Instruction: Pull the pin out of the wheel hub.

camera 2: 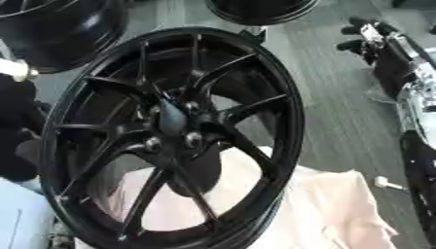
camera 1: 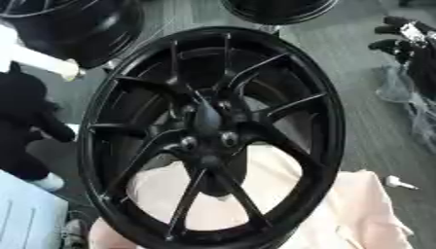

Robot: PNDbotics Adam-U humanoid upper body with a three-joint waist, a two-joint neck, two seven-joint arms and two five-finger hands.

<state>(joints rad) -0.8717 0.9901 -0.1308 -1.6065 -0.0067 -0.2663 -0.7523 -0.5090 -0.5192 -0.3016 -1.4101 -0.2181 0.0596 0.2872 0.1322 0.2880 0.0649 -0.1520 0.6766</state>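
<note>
i've got the black wheel hub [camera 1: 213, 136] filling my view on pale cloth [camera 1: 357, 214], small white pin [camera 2: 388, 183] on floor right of it, right hand [camera 2: 366, 36] upper right of hub, fingers spread, empty

Soft even daylight, slight overall blur, faint sheen on black wheel hub [camera 1: 213, 136]

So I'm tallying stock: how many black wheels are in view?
3. One big wheel stands in the middle on a pale cloth; a second sits at the upper left, a third at the top edge. Others may lie outside the view.
</note>
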